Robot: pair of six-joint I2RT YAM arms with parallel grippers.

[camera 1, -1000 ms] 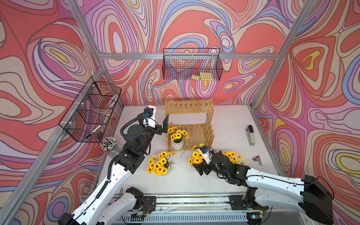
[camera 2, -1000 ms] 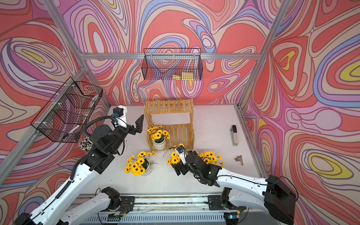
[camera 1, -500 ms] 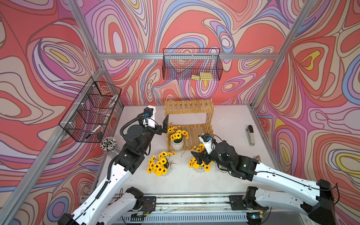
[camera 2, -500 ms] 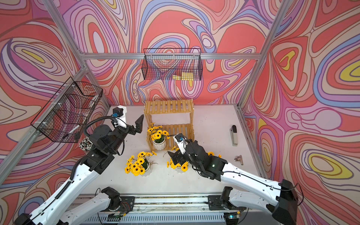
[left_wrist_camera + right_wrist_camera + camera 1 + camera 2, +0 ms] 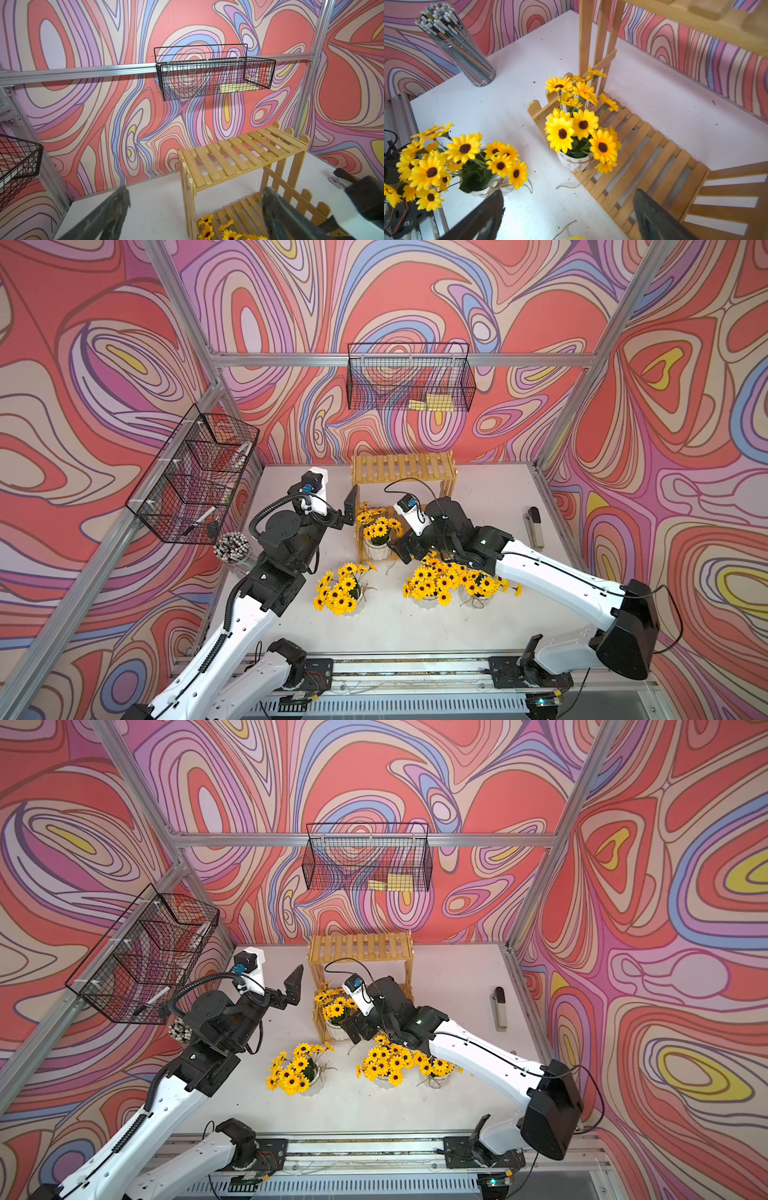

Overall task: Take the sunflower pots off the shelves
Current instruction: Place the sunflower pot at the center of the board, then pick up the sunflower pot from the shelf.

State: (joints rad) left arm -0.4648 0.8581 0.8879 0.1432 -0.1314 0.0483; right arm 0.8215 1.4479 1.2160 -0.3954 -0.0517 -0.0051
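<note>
Sitting on the lower shelf [image 5: 643,149], the sunflower pot [image 5: 574,163] is judged light yet breakable; its ribbed body is best taken by the parted right gripper [image 5: 569,199].

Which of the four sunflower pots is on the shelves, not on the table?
The pot on the lower tier of the shelves; the other three stand on the white table in front.

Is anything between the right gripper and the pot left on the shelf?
Nothing visible. In the right wrist view the open right gripper faces the pot on the lower shelf; only its bare slats and the table lie between.
</note>
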